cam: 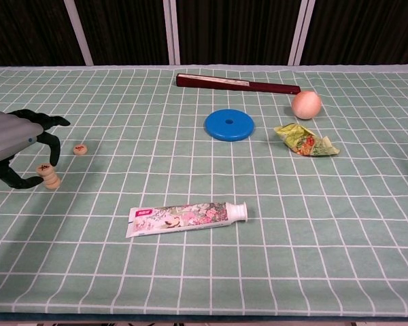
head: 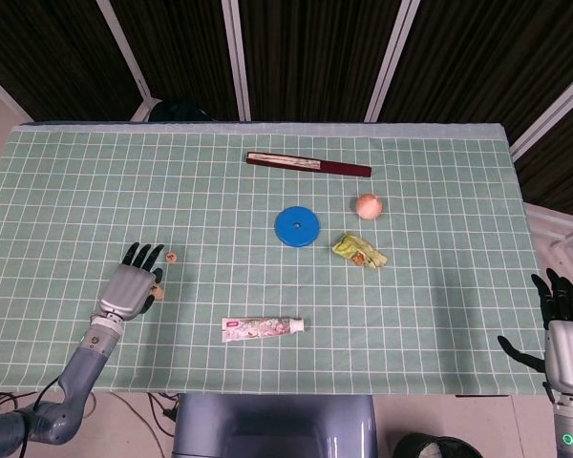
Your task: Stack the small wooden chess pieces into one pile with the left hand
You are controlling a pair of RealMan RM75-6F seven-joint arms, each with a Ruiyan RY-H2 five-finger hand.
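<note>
Toothpaste tube [cam: 187,217] perhaps clear of stack [cam: 50,176].

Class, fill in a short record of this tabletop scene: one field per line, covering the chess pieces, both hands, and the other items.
stack: small pile of wooden chess pieces, near the table's left side
loose piece: single chess piece, apart from the pile, lying flat
left hand: left hand, fingers curved around the pile
right hand: right hand, off the table's right edge, fingers spread, holding nothing
other items: toothpaste tube, blue disc, peach, snack wrapper, folded fan
surface: green checked tablecloth
</note>
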